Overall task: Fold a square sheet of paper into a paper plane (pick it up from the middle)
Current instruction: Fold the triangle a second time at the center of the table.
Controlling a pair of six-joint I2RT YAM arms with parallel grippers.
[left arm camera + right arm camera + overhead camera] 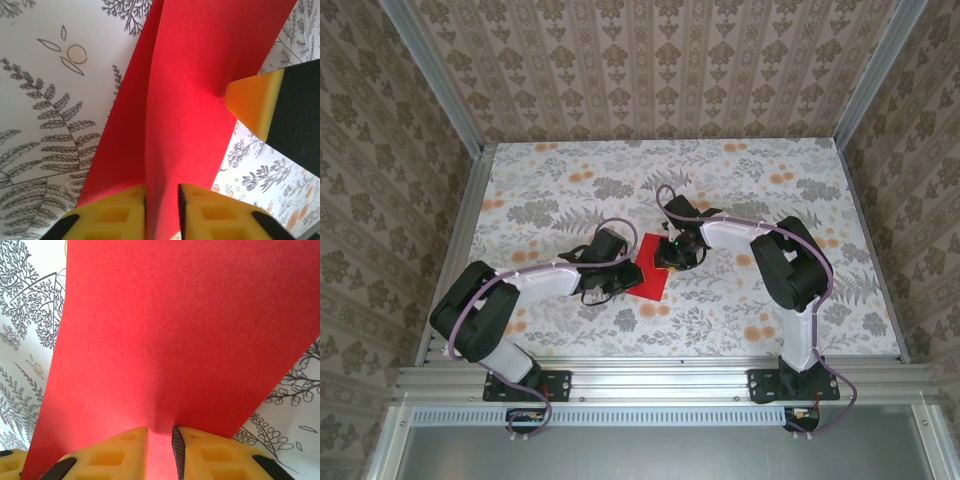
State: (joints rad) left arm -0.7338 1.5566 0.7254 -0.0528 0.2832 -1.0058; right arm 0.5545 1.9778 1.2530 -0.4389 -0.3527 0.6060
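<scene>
The square sheet of paper (650,286) is bright red and lies mid-table between both grippers. In the left wrist view the paper (200,75) rises in a long ridge. That ridge runs between the yellow fingers of my left gripper (162,210), which stand slightly apart around it. One right fingertip (250,97) presses the sheet's far side. In the right wrist view my right gripper (160,450) has its jaws close together, and the paper (175,340) puckers into a small crease between them. From above, the left gripper (626,272) and the right gripper (672,256) meet over the sheet.
A floral cloth covers the table (570,190). Patterned walls and aluminium posts (470,150) close in the left, back and right sides. Both arm bases sit on the rail (650,380) at the near edge.
</scene>
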